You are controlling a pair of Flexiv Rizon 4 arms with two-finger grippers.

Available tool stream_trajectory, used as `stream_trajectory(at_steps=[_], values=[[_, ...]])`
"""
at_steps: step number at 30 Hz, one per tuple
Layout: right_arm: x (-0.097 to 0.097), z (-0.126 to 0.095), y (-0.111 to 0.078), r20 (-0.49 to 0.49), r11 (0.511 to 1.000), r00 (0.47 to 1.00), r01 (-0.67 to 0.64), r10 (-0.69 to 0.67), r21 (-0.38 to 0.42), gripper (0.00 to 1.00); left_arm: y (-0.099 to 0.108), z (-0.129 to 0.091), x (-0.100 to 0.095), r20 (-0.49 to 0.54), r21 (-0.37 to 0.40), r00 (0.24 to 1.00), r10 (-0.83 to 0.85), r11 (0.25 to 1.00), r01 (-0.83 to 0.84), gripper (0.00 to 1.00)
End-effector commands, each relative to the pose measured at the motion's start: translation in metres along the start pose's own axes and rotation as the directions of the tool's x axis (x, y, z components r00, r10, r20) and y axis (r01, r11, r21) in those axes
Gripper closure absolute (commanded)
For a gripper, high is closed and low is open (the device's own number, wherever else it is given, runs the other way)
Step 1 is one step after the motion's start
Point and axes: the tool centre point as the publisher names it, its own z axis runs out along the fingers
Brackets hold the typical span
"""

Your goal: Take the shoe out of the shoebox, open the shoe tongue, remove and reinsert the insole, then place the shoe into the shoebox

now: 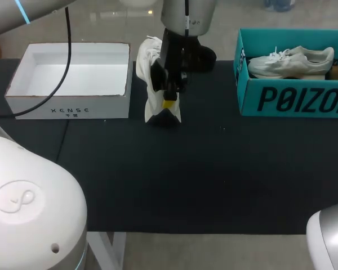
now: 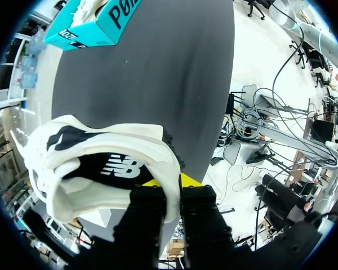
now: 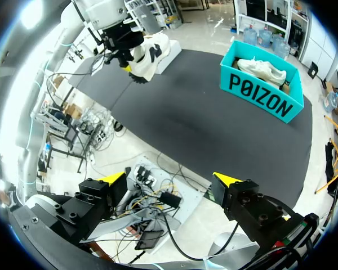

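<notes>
The left gripper holds a white shoe on end, lower end above the black table. A white box stands just left of it. A teal box, well to the right, contains a second shoe.

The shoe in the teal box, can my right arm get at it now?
Probably yes. The teal box has no lid, the shoe lies uncovered in it, and the right gripper is open and empty. The left gripper, shut on the other shoe, is well aside.
</notes>
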Motion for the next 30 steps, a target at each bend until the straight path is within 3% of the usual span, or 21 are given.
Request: stream_trajectory(at_steps=[1, 4, 7, 18, 30], values=[[0.000, -0.001, 0.003, 0.000, 1.000, 1.000, -0.002, 0.002, 0.007, 0.00, 0.001, -0.002, 0.000, 0.001, 0.000, 1.000, 0.000, 1.000, 0.000, 1.00], [0.000, -0.001, 0.003, 0.000, 1.000, 1.000, -0.002, 0.002, 0.007, 0.00, 0.001, -0.002, 0.000, 0.001, 0.000, 1.000, 0.000, 1.000, 0.000, 1.00], [0.000, -0.001, 0.003, 0.000, 1.000, 1.000, -0.002, 0.002, 0.007, 0.00, 0.011, -0.019, -0.014, 0.023, 0.036, 1.000, 0.013, 0.999, -0.014, 1.00], [0.000, -0.001, 0.003, 0.000, 1.000, 1.000, -0.002, 0.002, 0.007, 0.00, 0.059, -0.048, -0.114, 0.083, 0.030, 0.996, 0.015, 0.999, -0.017, 1.00], [0.000, -0.001, 0.003, 0.000, 1.000, 1.000, -0.002, 0.002, 0.007, 0.00, 0.127, -0.036, -0.210, 0.075, 0.033, 0.997, 0.008, 0.999, -0.011, 1.00]])
